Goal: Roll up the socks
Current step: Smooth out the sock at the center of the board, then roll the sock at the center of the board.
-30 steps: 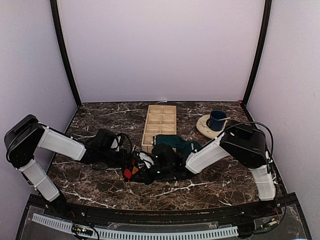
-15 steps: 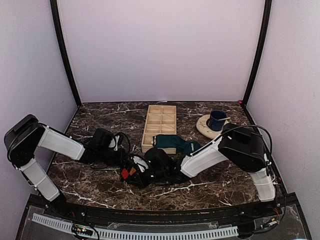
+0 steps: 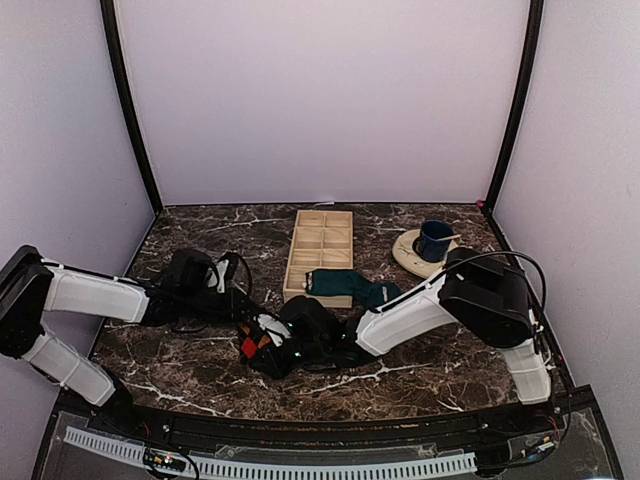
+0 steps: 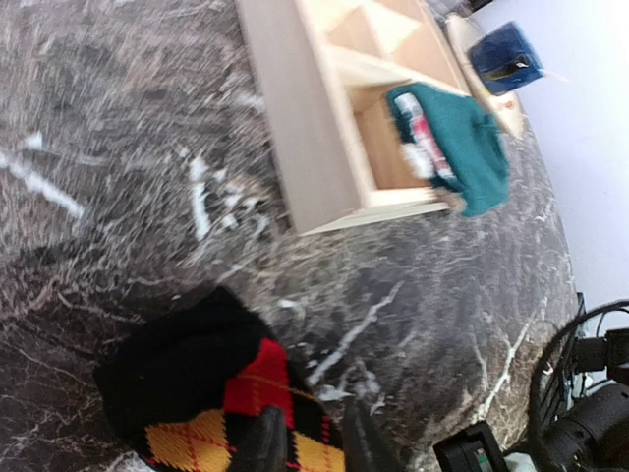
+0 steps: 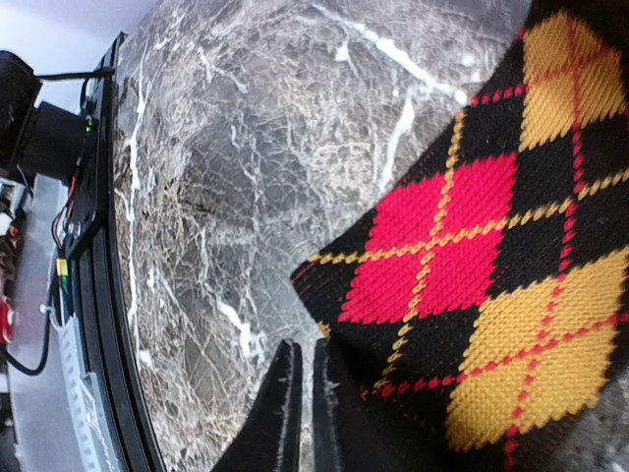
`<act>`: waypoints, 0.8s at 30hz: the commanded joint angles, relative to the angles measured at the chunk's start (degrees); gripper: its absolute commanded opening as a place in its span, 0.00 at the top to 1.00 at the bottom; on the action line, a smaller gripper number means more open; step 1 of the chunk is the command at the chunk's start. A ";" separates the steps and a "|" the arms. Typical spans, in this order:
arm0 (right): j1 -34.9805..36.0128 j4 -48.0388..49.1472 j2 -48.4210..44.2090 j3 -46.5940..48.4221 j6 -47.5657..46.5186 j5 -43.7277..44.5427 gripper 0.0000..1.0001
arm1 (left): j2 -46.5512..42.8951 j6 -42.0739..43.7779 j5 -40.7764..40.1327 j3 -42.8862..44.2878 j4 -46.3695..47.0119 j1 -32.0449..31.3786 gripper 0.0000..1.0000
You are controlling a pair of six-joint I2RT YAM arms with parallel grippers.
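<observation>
Pale lilac walls close in a dark marble tabletop (image 3: 420,375) veined with white, and the two arms reach in low from either side towards its near middle.

Towards the back sits a light wooden tray (image 3: 320,240) split into compartments. Off to its right a dark blue mug (image 3: 434,240) stands on a cream plate (image 3: 405,252).

The teal sock (image 3: 350,286) is bunched at the tray's near end. From the left wrist view it lies partly in the nearest compartment and spills over the rim onto the marble.

The argyle sock (image 4: 197,374) lies well in front of the tray, on the bare stone between the two arms. It is a black heap showing red and orange diamonds, apart from the teal one.

The left gripper (image 4: 307,425) has its fingers a little apart, with a clear gap between them. Their tips are right at the patterned edge of the argyle sock. From where I stand I can't say whether any cloth sits between them.

The right gripper (image 5: 305,356) comes at the same sock from the other side, and its fingers are drawn together with only a sliver between them. The tips meet the sock's black hem beside a red diamond. I cannot tell whether the hem is nipped or merely touched.
</observation>
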 commanded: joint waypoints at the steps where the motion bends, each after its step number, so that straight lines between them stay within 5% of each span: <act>1: 1.01 -3.11 -5.52 1.62 -2.85 1.78 0.94 | -6.30 0.45 0.80 0.50 -3.27 0.13 0.70; 5: 1.67 -6.42 -8.80 1.03 -2.85 1.78 0.94 | -10.57 0.35 0.02 0.67 -6.09 0.12 0.59; 17: 4.26 -18.33 -18.49 -0.71 -2.85 1.78 0.94 | -27.19 1.96 -6.23 -6.19 -10.37 0.12 0.51; 24: 4.02 -3.70 -24.09 -5.34 -2.85 1.78 0.94 | -37.71 6.39 -12.58 -8.20 -11.07 0.12 0.48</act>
